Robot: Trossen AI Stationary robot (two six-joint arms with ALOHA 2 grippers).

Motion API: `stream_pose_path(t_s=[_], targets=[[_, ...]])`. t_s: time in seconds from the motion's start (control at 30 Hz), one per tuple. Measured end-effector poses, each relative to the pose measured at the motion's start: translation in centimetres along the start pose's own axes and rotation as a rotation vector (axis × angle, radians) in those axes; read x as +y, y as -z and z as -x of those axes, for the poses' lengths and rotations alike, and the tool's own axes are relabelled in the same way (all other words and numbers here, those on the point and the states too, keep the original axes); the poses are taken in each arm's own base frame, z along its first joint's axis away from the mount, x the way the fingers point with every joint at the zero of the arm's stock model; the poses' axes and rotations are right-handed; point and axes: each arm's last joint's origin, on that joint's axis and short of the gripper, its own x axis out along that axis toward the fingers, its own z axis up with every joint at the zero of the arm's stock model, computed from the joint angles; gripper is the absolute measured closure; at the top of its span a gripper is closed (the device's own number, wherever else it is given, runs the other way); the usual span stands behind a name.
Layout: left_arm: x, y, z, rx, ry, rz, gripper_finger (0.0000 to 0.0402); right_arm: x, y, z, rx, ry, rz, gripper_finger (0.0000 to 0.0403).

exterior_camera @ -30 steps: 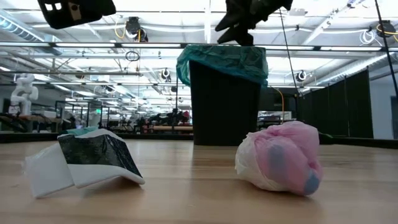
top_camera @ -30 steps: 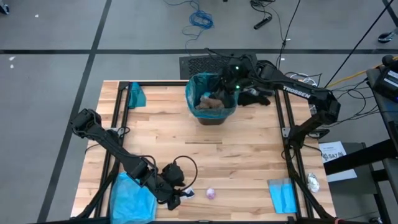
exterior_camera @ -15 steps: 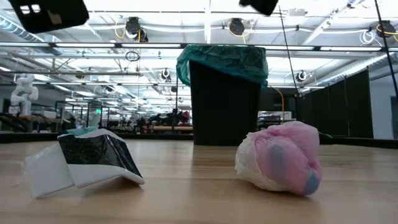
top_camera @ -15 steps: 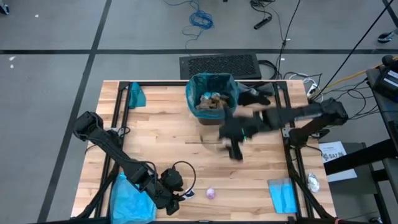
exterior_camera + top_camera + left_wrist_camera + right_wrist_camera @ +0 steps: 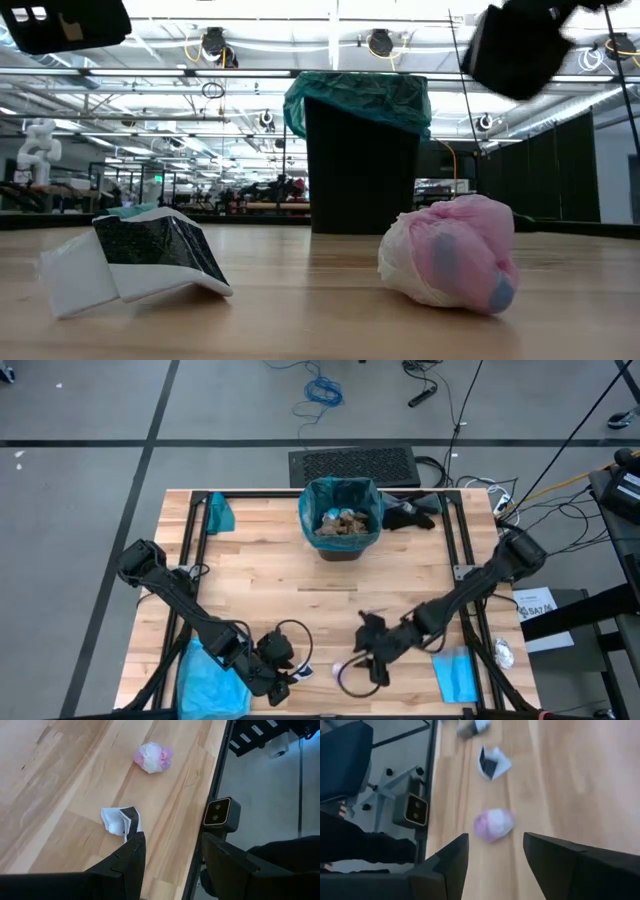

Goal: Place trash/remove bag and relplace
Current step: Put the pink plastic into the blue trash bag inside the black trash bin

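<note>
The pink-and-white crumpled trash [image 5: 340,671] lies on the worktop [image 5: 300,600] near its front edge, with a white-and-black scrap [image 5: 121,820] beside it; more trash fills the black bin [image 5: 362,180], lined by the teal bag [image 5: 340,495], at the rear. The right claw [image 5: 375,665] hovers just beside the pink scrap, fingers apart, empty. The left claw [image 5: 283,682] sits near the white-and-black scrap, also parted and empty.

A wooden table [image 5: 260,585] has a black frame along its sides. A black bin [image 5: 360,170] stands near the back edge. Sky-blue plastic bags [image 5: 210,682] lie at the front corners. A black mat [image 5: 352,463] and blue cable [image 5: 322,392] lie on the grey floor.
</note>
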Motion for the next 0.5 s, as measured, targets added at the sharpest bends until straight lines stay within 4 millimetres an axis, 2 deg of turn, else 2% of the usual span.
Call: stream_pose_path(t_s=[0.23, 0.5], targets=[[-0.1, 0.0, 0.0, -0.002, 0.005, 0.026, 0.0213, 0.5, 1.5, -5.2, 0.045, 0.015, 0.005, 0.0222], [-0.1, 0.0, 0.0, -0.003, 0.005, 0.026, 0.0213, 0.1, 2.0, -9.1, 0.076, 0.032, 0.013, 0.0222]])
